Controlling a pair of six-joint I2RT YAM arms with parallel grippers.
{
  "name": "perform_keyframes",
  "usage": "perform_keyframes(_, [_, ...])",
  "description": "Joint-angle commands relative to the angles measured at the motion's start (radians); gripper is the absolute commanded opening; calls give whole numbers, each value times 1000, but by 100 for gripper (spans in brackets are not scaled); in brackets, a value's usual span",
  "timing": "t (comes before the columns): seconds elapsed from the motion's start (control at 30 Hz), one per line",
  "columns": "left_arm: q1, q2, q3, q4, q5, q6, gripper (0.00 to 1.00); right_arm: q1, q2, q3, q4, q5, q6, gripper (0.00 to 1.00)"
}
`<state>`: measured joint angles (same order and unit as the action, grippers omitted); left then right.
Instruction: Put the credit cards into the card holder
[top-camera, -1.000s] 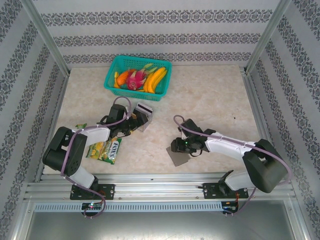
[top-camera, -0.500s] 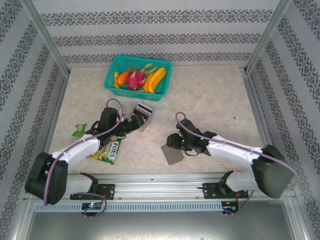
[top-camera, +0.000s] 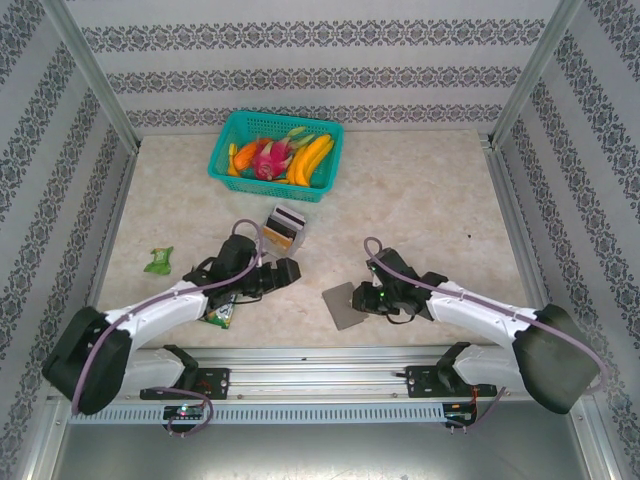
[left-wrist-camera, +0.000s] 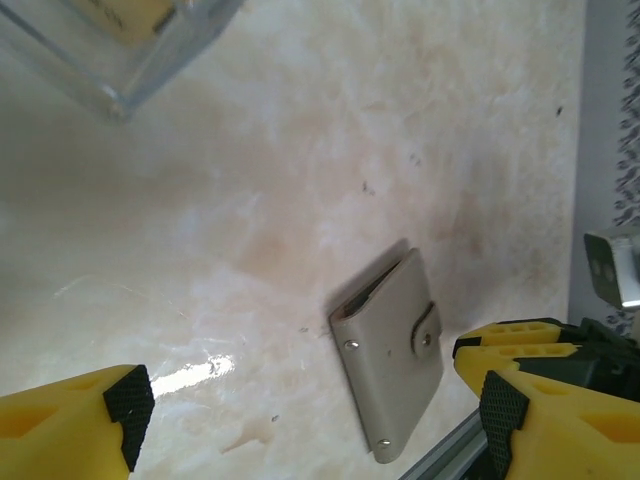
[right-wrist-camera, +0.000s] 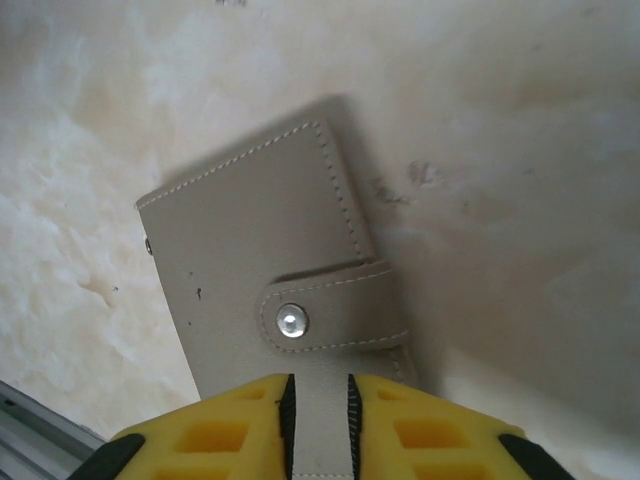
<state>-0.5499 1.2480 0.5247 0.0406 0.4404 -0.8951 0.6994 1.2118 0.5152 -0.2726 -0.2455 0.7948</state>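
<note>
The grey card holder (top-camera: 345, 304) lies folded and snapped on the table near the front rail, also seen in the left wrist view (left-wrist-camera: 392, 360). My right gripper (top-camera: 366, 298) is at its right edge. Its jaws (right-wrist-camera: 318, 420) stand close together, with a narrow strip of the card holder (right-wrist-camera: 255, 250) between them. I cannot tell whether they pinch it. My left gripper (top-camera: 287, 272) hovers left of the card holder, open wide with nothing between its fingers (left-wrist-camera: 310, 430). The credit cards (top-camera: 284, 221), tan and dark, stand in a small clear box (top-camera: 281, 238) behind the left gripper.
A teal basket (top-camera: 228, 138) of toy fruit stands at the back. A green-yellow snack packet (top-camera: 217, 313) lies partly under the left arm, and a small green wrapper (top-camera: 158, 260) lies to its left. The metal front rail (top-camera: 320, 352) runs just in front of the card holder.
My left gripper moved from the clear box toward the card holder, its jaws narrowing slightly. The right gripper's jaws closed in, and the card holder slid slightly left.
</note>
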Motion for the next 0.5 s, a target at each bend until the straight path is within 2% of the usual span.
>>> perform_keyframes(0.0, [-47, 56, 45, 33, -13, -33, 84, 40, 23, -22, 83, -13, 47, 22])
perform_keyframes(0.2, [-100, 167, 78, 75, -12, -70, 74, 63, 104, -43, 205, -39, 107, 21])
perform_keyframes(0.47, [-139, 250, 104, 119, 1, -102, 59, 101, 293, 2, 380, -75, 191, 21])
